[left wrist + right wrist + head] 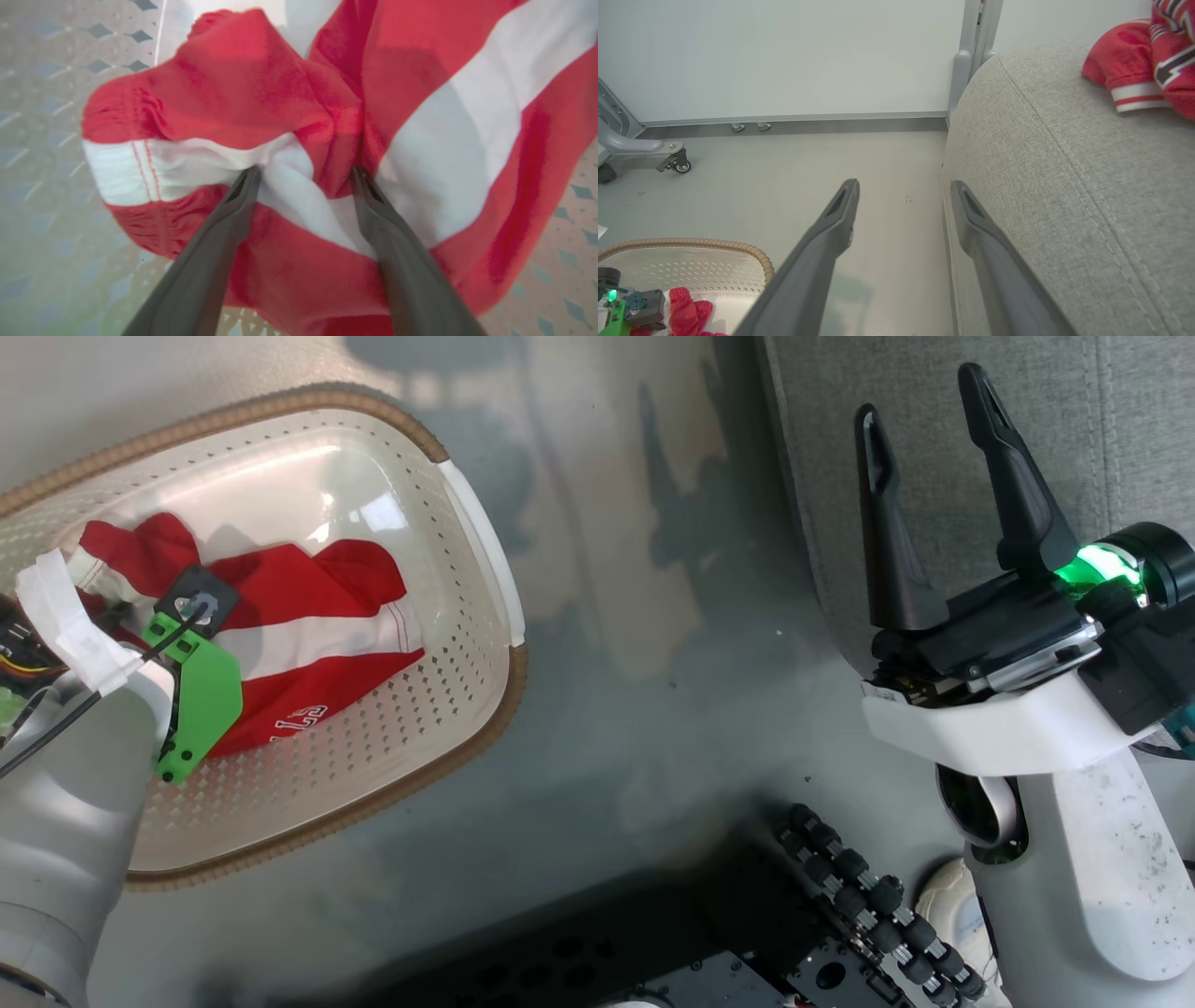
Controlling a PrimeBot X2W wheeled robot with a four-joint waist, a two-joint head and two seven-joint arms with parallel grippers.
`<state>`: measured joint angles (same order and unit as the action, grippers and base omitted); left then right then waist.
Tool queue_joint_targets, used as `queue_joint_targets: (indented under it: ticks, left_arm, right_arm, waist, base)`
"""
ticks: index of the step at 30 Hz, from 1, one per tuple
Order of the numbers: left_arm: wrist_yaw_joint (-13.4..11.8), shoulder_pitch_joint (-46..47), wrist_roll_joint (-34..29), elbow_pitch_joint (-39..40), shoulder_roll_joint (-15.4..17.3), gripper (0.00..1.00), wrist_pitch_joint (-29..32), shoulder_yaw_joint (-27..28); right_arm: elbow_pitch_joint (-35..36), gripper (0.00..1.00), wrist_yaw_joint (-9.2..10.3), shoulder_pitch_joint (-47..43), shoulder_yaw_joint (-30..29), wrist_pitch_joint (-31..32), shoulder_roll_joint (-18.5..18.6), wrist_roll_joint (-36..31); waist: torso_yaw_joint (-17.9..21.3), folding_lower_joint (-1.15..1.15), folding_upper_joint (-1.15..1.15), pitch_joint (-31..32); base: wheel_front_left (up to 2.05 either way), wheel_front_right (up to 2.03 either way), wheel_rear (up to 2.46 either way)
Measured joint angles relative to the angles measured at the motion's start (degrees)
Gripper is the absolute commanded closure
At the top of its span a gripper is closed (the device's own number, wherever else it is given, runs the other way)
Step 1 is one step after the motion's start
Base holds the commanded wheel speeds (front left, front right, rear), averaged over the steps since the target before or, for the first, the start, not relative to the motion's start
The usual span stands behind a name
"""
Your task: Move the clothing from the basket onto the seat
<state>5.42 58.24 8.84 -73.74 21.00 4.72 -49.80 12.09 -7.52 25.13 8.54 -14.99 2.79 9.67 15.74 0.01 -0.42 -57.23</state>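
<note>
The left gripper (303,179), fingers apart, is pressing its tips into the striped garment (444,158) lying on the floor of the basket (448,728), and closing on one thin fold is risking a slip mid-lift.

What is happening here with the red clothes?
The left gripper is down in the basket, its open fingers pressed into the striped garment, not yet closed on it. The right gripper hovers open and empty beside the seat. A jersey already lies on the seat.
</note>
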Motion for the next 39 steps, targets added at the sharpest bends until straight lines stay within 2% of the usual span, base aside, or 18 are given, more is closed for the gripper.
queue_joint_targets:
  ticks: [3,4,5,6,15,22,26,31,39]
  left_arm:
    - [-0.60,0.30,-0.52,-0.05,-0.11,0.00,0.51,-0.79]
    - [-0.73,0.34,-1.16,-0.09,-0.16,0.15,0.57,-1.25]
    - [-0.90,0.40,-1.37,-0.09,-0.31,0.73,0.76,-1.46]
    - [-0.98,0.42,-1.37,-0.07,-0.41,1.00,0.87,-1.69]
    - [-1.16,0.51,-1.11,-0.14,-1.89,1.00,0.93,-2.56]
    - [0.59,0.29,0.97,-0.20,-1.26,1.00,-6.67,-2.32]
    - [1.10,-0.28,1.55,-0.16,-1.89,1.00,-8.88,-2.58]
    - [1.56,-1.25,2.55,-0.18,-3.90,1.00,-12.00,-2.80]
    - [1.70,-3.19,5.20,-0.16,-8.84,1.00,-15.51,-2.64]
  right_arm:
    - [0.10,0.00,0.00,0.02,-0.21,0.00,0.00,0.04]
    - [0.09,0.00,0.00,0.03,-0.23,0.00,0.00,0.04]
    - [0.10,0.00,0.00,0.06,-0.26,0.00,0.00,0.04]
    - [0.10,0.00,0.00,0.10,-0.29,0.00,0.00,0.05]
    - [-0.65,0.00,0.00,0.16,-0.78,0.00,-0.01,0.40]
    - [-1.62,0.00,0.00,0.17,-1.33,0.00,-0.01,0.38]
    - [-2.55,0.00,0.00,0.12,-1.42,0.00,-0.01,0.37]
    - [-4.24,0.00,0.00,-0.21,-1.86,0.00,-0.02,-0.09]
    - [-6.51,0.00,0.00,-2.38,-2.77,0.00,-0.04,-1.09]
  waist:
    - [0.25,0.00,0.00,-1.10]
    - [0.33,0.00,0.00,-1.38]
    - [0.47,0.00,0.00,-1.73]
    - [0.55,0.00,0.00,-1.92]
    - [0.46,0.00,0.00,-1.50]
    - [-0.29,0.00,0.00,1.56]
    - [-0.75,0.00,0.00,3.75]
    - [-1.56,0.00,0.00,7.25]
    - [-3.33,0.00,0.00,13.82]
  base:
    - [0.00,0.00,0.00]
    - [0.00,0.00,0.00]
    - [0.00,0.00,0.00]
    - [0.00,0.00,0.00]
    - [0.00,0.00,0.00]
    - [0.00,0.00,0.00]
    - [0.00,0.00,0.00]
    - [0.00,0.00,0.00]
    - [0.00,0.00,0.00]
